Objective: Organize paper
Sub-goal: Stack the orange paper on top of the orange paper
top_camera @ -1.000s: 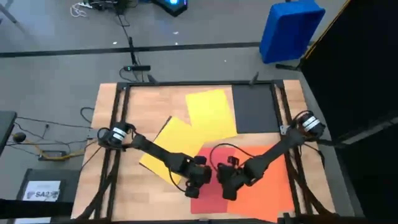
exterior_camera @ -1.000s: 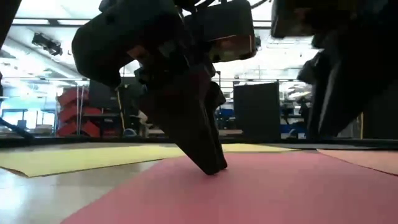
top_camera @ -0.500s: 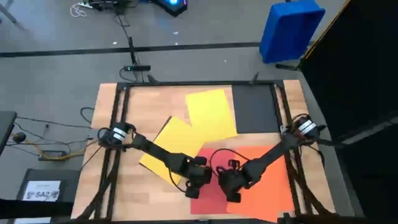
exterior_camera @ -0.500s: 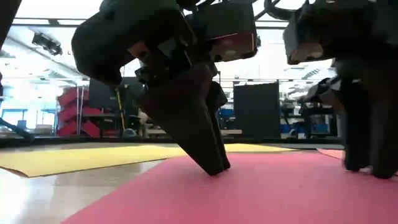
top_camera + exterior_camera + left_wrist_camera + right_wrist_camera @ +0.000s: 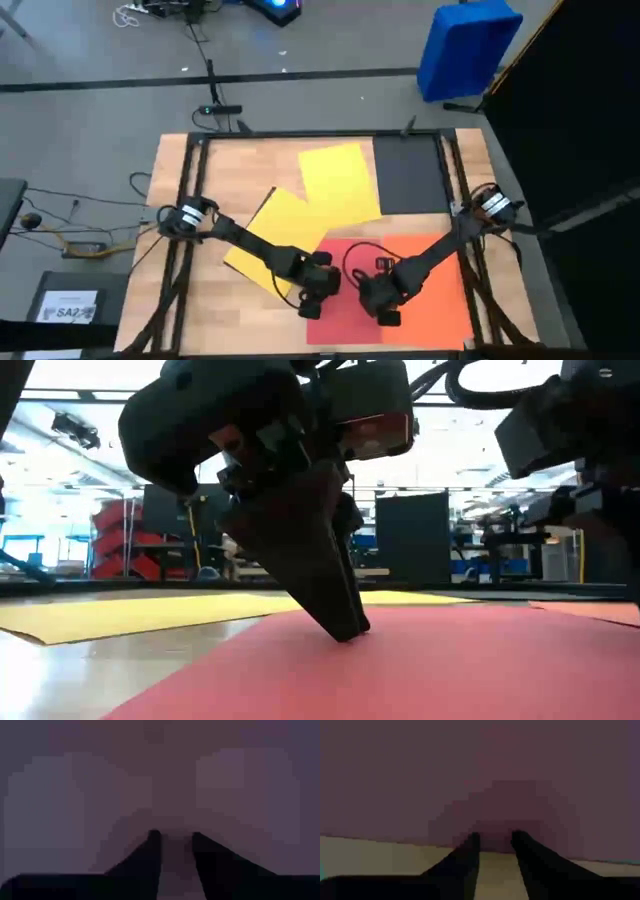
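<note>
1. High view: left gripper (image 5: pixel 312 297) sits on the red sheet's (image 5: pixel 345 300) left edge; right gripper (image 5: pixel 385 305) near its border with the orange sheet (image 5: pixel 440 290); bare table (image 5: pixel 240 170) beyond the yellow sheets (image 5: pixel 340 180)
2. Low view: left fingertips (image 5: pixel 345 628) touch the red sheet (image 5: pixel 400 670)
3. Wrist views: both grippers' fingers narrowly parted, nothing between

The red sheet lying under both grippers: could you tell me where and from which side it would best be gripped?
Probably at the red sheet's near-left corner, approached from the table's left side. It lies flat, so only an edge offers purchase; the orange sheet covers its right side, and the left gripper already presses down near that corner.
</note>
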